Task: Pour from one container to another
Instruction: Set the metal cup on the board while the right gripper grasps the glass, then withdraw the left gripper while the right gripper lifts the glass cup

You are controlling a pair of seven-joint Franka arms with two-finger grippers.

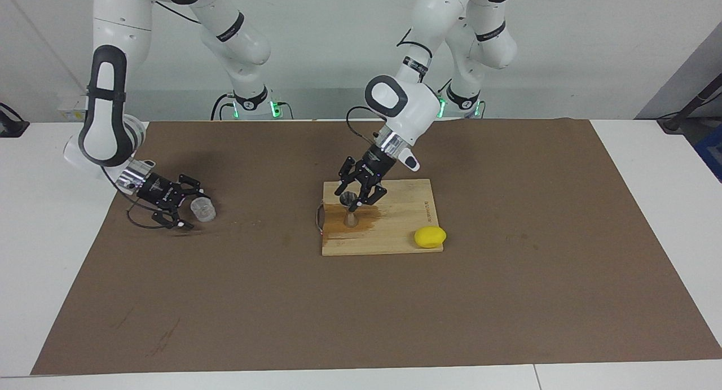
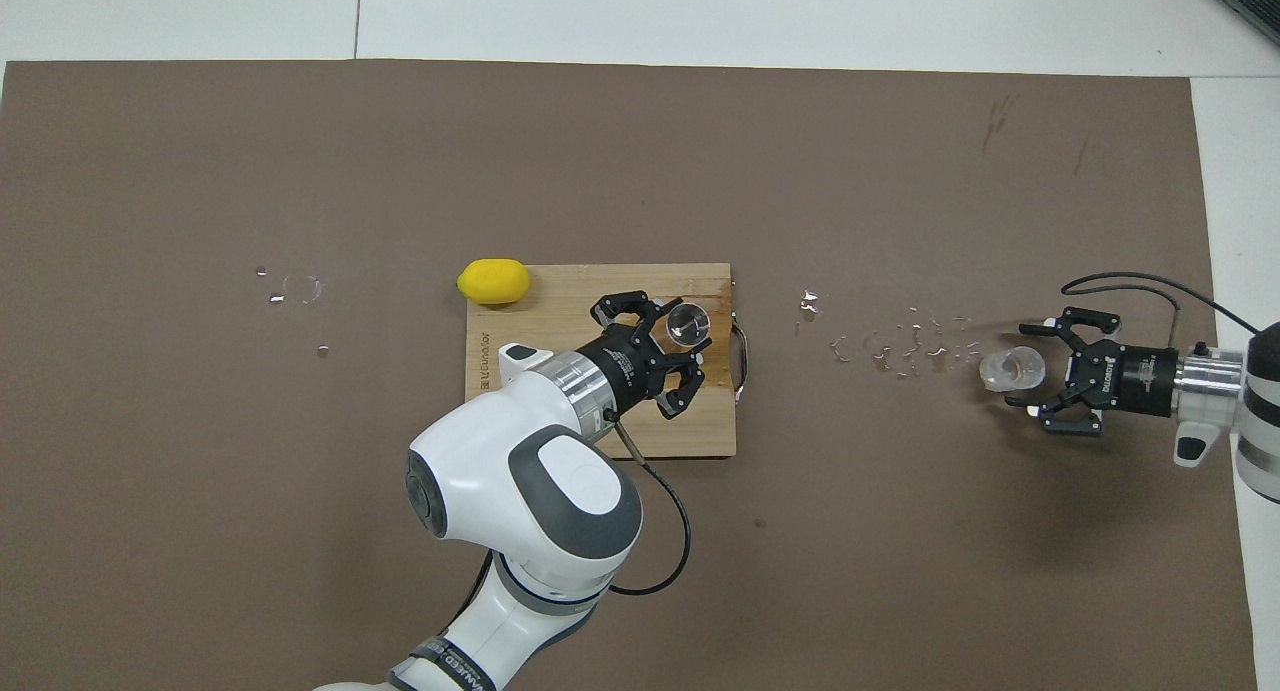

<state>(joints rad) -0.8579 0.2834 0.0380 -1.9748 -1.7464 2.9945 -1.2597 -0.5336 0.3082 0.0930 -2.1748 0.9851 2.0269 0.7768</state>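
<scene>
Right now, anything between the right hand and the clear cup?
Nothing visible. The right hand sits low on the brown mat beside the clear cup, at the right arm's end of the table. Only droplets lie past the cup, toward the cutting board.

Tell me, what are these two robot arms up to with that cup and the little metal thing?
The left gripper is at the steel jigger standing on the wet wooden board, with a lemon at the board's corner. The right gripper, open, is at the small clear cup on the brown mat, its fingers on either side. Droplets lie between cup and board.
</scene>
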